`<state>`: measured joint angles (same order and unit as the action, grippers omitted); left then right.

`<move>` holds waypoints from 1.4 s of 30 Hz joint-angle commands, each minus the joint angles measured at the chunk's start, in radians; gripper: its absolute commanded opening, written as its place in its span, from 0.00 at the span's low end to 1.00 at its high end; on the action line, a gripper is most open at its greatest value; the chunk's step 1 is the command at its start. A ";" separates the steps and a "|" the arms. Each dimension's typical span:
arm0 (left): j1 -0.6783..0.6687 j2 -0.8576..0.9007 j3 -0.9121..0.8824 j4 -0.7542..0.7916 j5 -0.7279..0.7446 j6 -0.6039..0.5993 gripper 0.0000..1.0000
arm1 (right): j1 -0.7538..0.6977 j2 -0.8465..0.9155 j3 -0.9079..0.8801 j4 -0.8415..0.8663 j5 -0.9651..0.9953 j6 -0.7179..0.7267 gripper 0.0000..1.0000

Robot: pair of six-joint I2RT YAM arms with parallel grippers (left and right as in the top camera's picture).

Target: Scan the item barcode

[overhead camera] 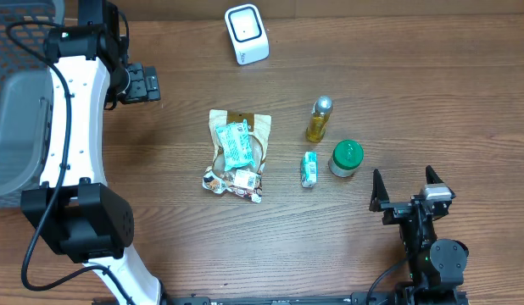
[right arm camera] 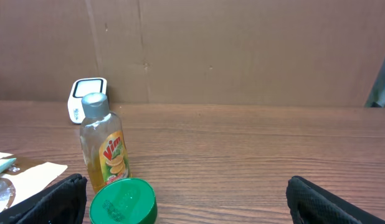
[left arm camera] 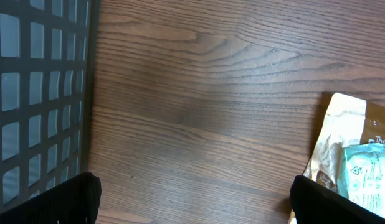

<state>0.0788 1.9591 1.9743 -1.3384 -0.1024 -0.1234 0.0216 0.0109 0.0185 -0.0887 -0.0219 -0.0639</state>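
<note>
The left gripper [overhead camera: 152,83] hangs wide open and empty beside the basket [overhead camera: 8,38], the right gripper [overhead camera: 404,188] likewise near the green-lidded jar [overhead camera: 346,158]. The pouch [overhead camera: 238,146], carton [overhead camera: 309,169] and bottle [overhead camera: 320,119] sit mid-table, well short of the scanner [overhead camera: 246,34]. A careless reach could topple the upright bottle. No barcode shows anywhere, and the smaller wrappers [overhead camera: 236,182] at the pouch's edge are hard to identify.

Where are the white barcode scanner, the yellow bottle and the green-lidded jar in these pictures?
white barcode scanner [overhead camera: 247,34]: overhead view, on its top face.
yellow bottle [right arm camera: 110,157]: right wrist view, on its printed label.
green-lidded jar [overhead camera: 347,154]: overhead view, on the middle of its lid.
</note>
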 commanded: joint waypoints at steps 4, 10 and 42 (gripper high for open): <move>0.000 -0.003 0.016 0.004 -0.008 0.031 1.00 | 0.005 -0.006 -0.011 0.007 -0.003 -0.003 1.00; 0.000 -0.003 0.016 0.004 -0.009 0.031 0.99 | 0.005 -0.006 -0.011 0.007 -0.003 -0.003 1.00; 0.000 -0.003 0.016 0.004 -0.009 0.031 1.00 | 0.005 0.158 0.406 -0.278 -0.017 0.095 1.00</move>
<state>0.0784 1.9591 1.9743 -1.3380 -0.1024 -0.1074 0.0216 0.0910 0.2737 -0.3130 -0.0528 0.0170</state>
